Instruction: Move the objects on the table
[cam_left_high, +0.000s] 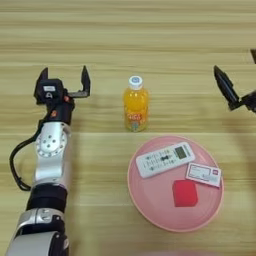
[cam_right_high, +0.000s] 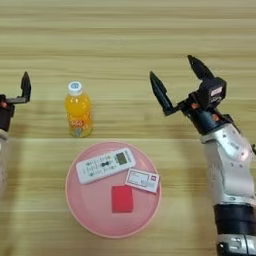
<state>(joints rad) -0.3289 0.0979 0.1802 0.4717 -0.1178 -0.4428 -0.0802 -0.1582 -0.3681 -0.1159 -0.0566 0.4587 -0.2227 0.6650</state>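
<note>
An orange-juice bottle (cam_left_high: 135, 105) with a white cap stands upright in the middle of the wooden table (cam_left_high: 125, 30). Just in front of it lies a pink round plate (cam_left_high: 150, 192). On the plate rest a white remote control (cam_left_high: 165, 159), a small red square block (cam_left_high: 185, 193) and a small white card (cam_left_high: 203, 174) with red print. My left gripper (cam_left_high: 64, 80) is open and empty, well left of the bottle. My right gripper (cam_right_high: 177, 82) is open and empty too, tilted, to the right of the bottle and behind the plate's right side.
My left forearm (cam_left_high: 50, 165) runs along the left side down to the near edge. My right forearm (cam_right_high: 230, 170) runs down the right side. Bare wood lies behind the bottle and between the plate and each arm.
</note>
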